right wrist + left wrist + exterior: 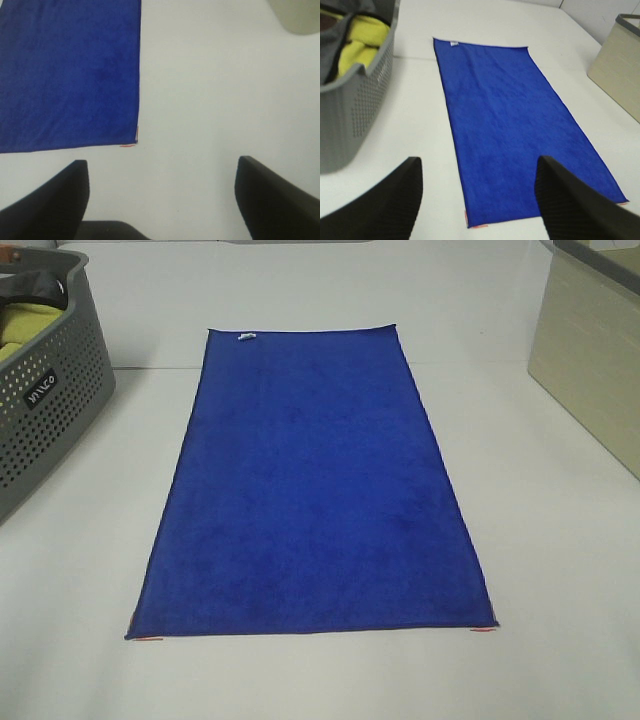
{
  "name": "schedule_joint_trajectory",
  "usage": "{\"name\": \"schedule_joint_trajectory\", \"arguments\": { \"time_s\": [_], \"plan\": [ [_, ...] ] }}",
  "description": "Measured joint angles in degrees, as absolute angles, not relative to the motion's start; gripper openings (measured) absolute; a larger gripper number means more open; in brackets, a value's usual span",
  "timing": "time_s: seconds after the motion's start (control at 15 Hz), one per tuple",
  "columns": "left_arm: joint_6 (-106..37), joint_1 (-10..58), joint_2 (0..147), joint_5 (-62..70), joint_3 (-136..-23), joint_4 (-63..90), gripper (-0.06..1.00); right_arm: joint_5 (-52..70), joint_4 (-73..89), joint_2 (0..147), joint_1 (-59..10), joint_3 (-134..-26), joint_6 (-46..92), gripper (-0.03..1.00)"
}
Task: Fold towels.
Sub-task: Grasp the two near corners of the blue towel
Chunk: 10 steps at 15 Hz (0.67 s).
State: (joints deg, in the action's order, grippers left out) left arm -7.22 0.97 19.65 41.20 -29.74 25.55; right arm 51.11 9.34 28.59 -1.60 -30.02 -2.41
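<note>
The royal-blue towel (312,490) lies flat and fully spread on the white table, its long side running away from me. A small white tag (246,336) sits at its far short edge. Neither gripper shows in the high view. In the left wrist view the towel (515,125) lies ahead, and my left gripper (477,195) is open and empty above the table near the towel's near left corner. In the right wrist view my right gripper (162,195) is open and empty above bare table, just off the towel's (70,75) near right corner.
A grey perforated basket (45,410) stands at the left and holds yellow-green cloth (365,42). A beige box (590,360) stands at the right. Small orange marks (483,628) sit at the towel's near corners.
</note>
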Motion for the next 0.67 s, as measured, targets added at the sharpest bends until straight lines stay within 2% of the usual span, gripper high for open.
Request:
{"name": "schedule_joint_trajectory", "arguments": {
  "time_s": [0.33,0.67],
  "plan": [
    [-8.54,0.97,46.35,40.62,-29.74,30.08,0.62,45.89,14.90,53.23,-1.60,-30.08,4.01,0.76],
    [-16.62,0.97,68.98,37.64,-29.74,38.16,0.62,38.56,24.81,68.75,-1.60,-30.08,14.32,0.76]
  ]
}}
